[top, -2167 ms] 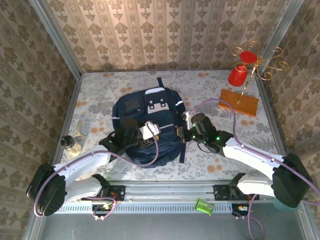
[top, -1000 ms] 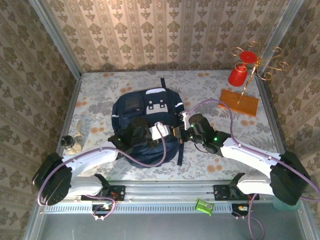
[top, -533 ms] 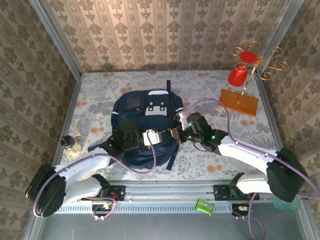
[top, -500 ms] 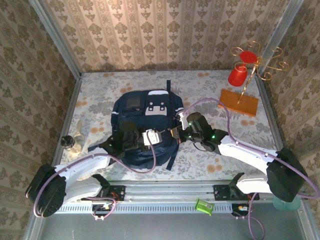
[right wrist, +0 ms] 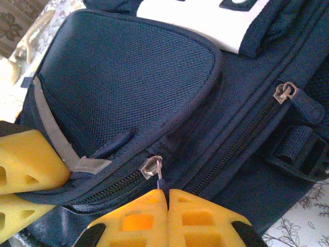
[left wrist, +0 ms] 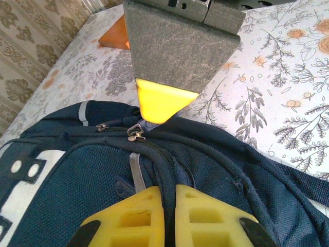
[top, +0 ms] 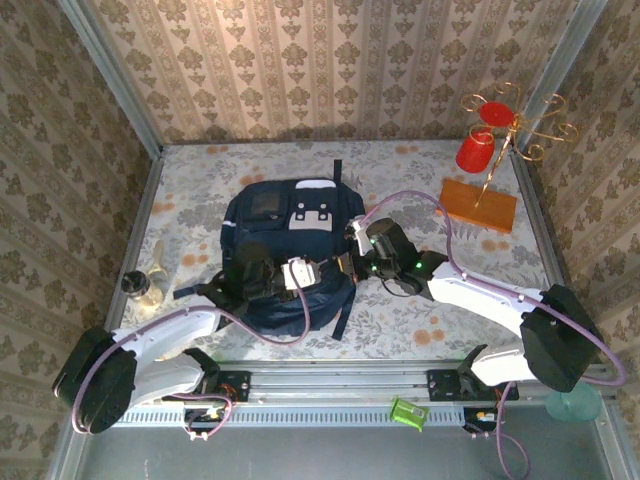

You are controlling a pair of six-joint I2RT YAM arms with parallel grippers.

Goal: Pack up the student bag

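Note:
The student bag point(top: 290, 225), dark navy with a white studded patch, lies flat mid-table. My left gripper point(left wrist: 169, 189) is shut on a dark piped seam of the bag beside a zipper, near the bag's front edge point(top: 318, 270). My right gripper point(right wrist: 168, 191) is shut on the thin zipper pull point(right wrist: 161, 179) hanging from a silver slider point(right wrist: 152, 166). It meets the bag from the right point(top: 347, 264), and its yellow fingertip point(left wrist: 163, 102) hovers just above a slider point(left wrist: 135, 135). The left fingers point(right wrist: 25, 164) show at the left edge of the right wrist view.
A wooden base point(top: 480, 205) with a gold rack and a red cup point(top: 475, 152) stands at the back right. A small bottle point(top: 135, 285) sits by the left wall. A second slider point(right wrist: 285, 92) lies on the bag's outer zipper. A loose strap point(top: 342, 312) trails toward me.
My right gripper has slid left along the bag toward the left gripper. The bag's near edge has bunched and its loose strap has swung left.

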